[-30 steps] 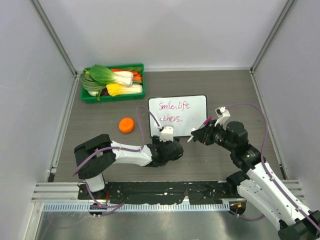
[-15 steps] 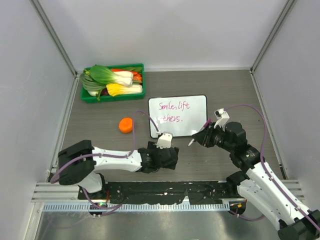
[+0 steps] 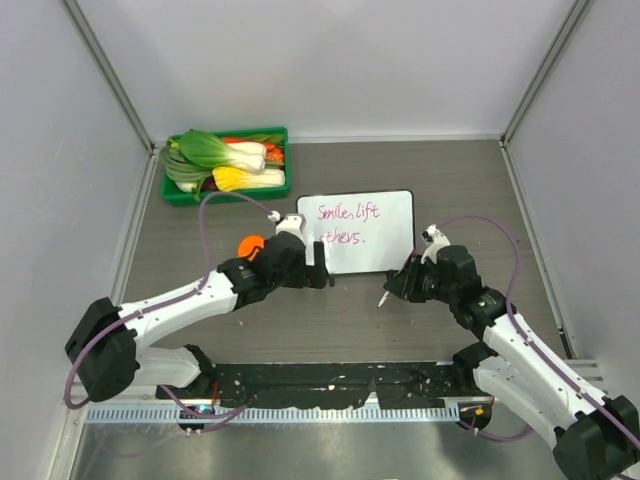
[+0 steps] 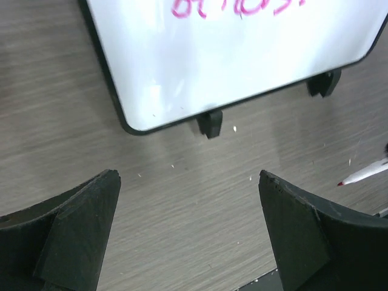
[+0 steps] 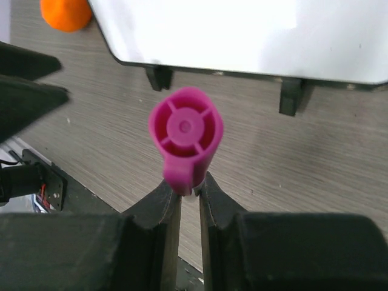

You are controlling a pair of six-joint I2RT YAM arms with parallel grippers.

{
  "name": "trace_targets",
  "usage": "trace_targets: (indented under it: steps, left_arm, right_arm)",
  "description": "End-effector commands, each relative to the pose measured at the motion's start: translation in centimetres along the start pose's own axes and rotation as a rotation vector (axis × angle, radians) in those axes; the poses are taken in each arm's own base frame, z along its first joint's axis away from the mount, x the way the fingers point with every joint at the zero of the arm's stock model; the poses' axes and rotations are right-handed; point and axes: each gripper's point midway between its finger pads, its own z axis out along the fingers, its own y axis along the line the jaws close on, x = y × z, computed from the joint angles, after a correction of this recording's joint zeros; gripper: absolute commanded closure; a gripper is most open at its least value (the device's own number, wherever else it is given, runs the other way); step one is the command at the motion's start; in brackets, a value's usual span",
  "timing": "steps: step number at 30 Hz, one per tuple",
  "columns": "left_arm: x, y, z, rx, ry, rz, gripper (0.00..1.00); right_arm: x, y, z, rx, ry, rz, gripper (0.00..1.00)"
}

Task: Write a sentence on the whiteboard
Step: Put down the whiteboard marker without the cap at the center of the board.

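Whiteboard [image 3: 372, 250]: set mid-surface [image 3: 450, 180], just beyond left hand [image 4: 188, 179], whose fingers are spread apart. Right hand [image 5: 189, 185]: clamped on marker [image 5: 185, 130], near board's feet. Sentence [image 3: 347, 224]: cut off in left wrist view.

**A:** What is the desk [image 3: 450, 170] like?
**B:** Grey-brown wood grain, matte. The left wrist view shows tiny pale specks scattered on it.
**A:** And around it?
**B:** Plain pale panels: a left wall [image 3: 50, 150], a back wall [image 3: 320, 60] and a right wall [image 3: 600, 150]. Slim grey metal posts [image 3: 111, 72] run up the back corners.
**A:** The near edge?
**B:** A black base plate [image 3: 340, 382], then a ribbed aluminium rail [image 3: 330, 412]. The light is soft and even, and the shadows are faint.
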Motion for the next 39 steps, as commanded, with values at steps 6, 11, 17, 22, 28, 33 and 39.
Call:
trace_targets:
  steps: [6, 11, 17, 22, 28, 33, 39]
  left_arm:
    - [-4.0, 2.8, -2.7, 0.028, -0.067, -0.019, 0.00]
    - [-4.6, 4.2, -3.9, 0.003, -0.109, -0.024, 0.00]
    - [-4.3, 5.0, -4.6, -0.009, -0.129, -0.024, 0.00]
    - [-4.2, 5.2, -4.5, -0.003, -0.129, -0.037, 0.00]
    - [-4.1, 4.9, -4.5, 0.015, -0.131, -0.041, 0.00]
    - [-4.3, 4.8, -4.6, 0.029, -0.140, -0.050, 0.00]
    - [-4.1, 5.2, -4.2, 0.020, -0.140, -0.070, 0.00]
  right_arm:
    - [3.0, -3.5, 1.7, 0.115, 0.080, 0.145, 0.99]
    - [3.6, -5.2, 2.0, 0.171, 0.085, 0.178, 0.93]
    - [3.8, -6.3, 2.2, 0.206, 0.095, 0.210, 0.81]
    - [3.6, -6.3, 2.1, 0.203, 0.089, 0.233, 0.35]
    - [2.6, -5.9, 1.7, 0.188, 0.054, 0.232, 0.20]
    - [2.1, -5.8, 1.5, 0.191, 0.042, 0.218, 0.20]
    - [1.5, -5.3, 1.4, 0.170, 0.034, 0.181, 0.18]
